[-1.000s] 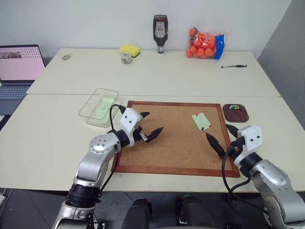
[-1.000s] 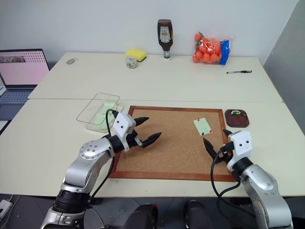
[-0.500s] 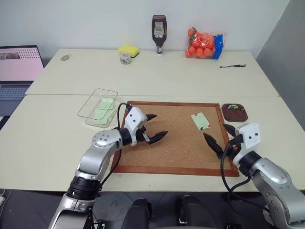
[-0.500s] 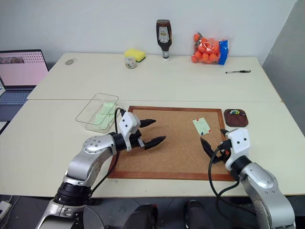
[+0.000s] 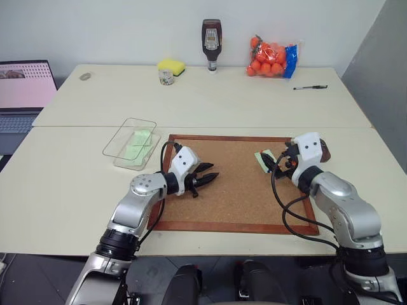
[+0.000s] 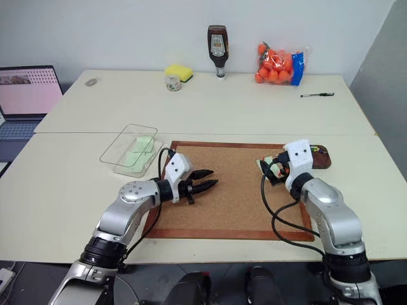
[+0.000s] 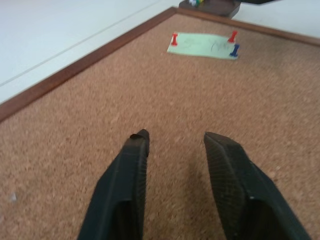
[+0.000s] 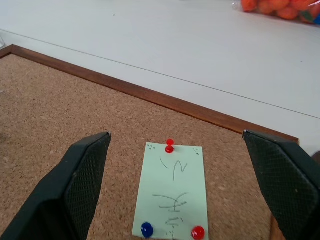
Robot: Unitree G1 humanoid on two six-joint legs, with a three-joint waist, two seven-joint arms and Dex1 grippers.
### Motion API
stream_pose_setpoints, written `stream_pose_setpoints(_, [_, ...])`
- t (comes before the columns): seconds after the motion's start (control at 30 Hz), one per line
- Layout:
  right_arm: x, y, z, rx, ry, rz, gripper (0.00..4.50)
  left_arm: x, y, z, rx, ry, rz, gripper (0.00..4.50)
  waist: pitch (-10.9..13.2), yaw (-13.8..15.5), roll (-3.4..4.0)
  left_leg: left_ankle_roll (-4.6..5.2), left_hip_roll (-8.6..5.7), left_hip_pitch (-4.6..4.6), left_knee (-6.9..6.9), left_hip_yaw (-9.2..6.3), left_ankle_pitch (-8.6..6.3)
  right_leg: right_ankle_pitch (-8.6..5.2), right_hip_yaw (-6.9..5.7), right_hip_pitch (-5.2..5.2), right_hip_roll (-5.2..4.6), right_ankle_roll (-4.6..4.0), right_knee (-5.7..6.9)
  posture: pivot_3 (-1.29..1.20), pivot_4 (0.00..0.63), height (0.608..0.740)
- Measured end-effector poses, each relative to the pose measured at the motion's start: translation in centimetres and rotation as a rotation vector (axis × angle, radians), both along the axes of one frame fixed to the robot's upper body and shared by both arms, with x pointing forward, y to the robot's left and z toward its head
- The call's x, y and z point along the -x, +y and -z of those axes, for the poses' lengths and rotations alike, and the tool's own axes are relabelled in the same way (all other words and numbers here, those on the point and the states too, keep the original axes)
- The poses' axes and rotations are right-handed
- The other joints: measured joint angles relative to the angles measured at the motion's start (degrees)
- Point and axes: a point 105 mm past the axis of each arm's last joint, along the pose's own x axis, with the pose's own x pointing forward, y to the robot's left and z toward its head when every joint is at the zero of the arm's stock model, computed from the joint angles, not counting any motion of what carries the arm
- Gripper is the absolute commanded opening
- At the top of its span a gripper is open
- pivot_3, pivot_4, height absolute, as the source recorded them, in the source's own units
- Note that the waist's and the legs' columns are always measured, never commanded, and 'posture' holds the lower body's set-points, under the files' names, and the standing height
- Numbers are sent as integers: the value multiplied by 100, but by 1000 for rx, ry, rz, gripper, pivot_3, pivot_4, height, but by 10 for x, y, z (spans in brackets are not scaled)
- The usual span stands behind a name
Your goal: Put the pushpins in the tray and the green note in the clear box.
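A pale green note [image 8: 172,192] lies on the corkboard [image 5: 235,190] near its far right corner. Three pushpins hold it: a red one [image 8: 170,145] at one end, a blue one [image 8: 146,229] and a second red one [image 8: 198,232] at the other. My right gripper [image 8: 176,136] hovers just above the note, open wide and empty. The dark brown tray [image 6: 322,156] sits just beyond, partly behind that hand. My left gripper [image 5: 210,171] is low over the board's left half, open by a narrow gap, holding nothing. The clear box [image 5: 121,145] left of the board holds a green slip [image 5: 138,141].
Along the far side of the table stand a yellow sponge [image 5: 172,65], a small glass jar [image 5: 166,77], a sauce bottle [image 5: 211,37] and a bag of oranges [image 5: 272,57]. A pen [image 5: 310,87] lies at the far right, and a laptop [image 5: 25,86] sits at the left edge.
My right gripper has moved forward from the board's near right edge to over the pinned note. My left gripper's fingers have drawn much closer together and the hand has sunk slightly.
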Motion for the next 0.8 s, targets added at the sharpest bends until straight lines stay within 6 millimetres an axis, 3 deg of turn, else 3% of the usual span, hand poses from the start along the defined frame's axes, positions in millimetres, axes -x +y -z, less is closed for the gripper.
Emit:
stream_pose_setpoints(0.13, [-7,1,4,6,20,3,4500,0,-1,3,-9,6,0,451,0,0,0,0,0,0,1,0,0,0,0,0,-1,0,1,0,150,740])
stream_pose_setpoints(0.3, [-28,11,14,17,49,-11,4500,3,-3,11,-55,28,13,451,0,-21,0,1,6,4,1,8,1,5,3,-1,3,-7,5,0,150,740])
stream_pose_setpoints(0.57, [-43,21,29,30,76,-33,4500,4,-5,10,-66,25,21,451,0,-16,0,1,6,1,0,9,1,14,5,-2,2,-22,1,0,150,740])
stream_pose_setpoints(0.8, [-48,18,35,37,81,-15,3246,6,-5,11,-69,25,21,440,0,-17,0,1,7,3,1,10,1,19,5,-3,3,-32,4,0,150,740])
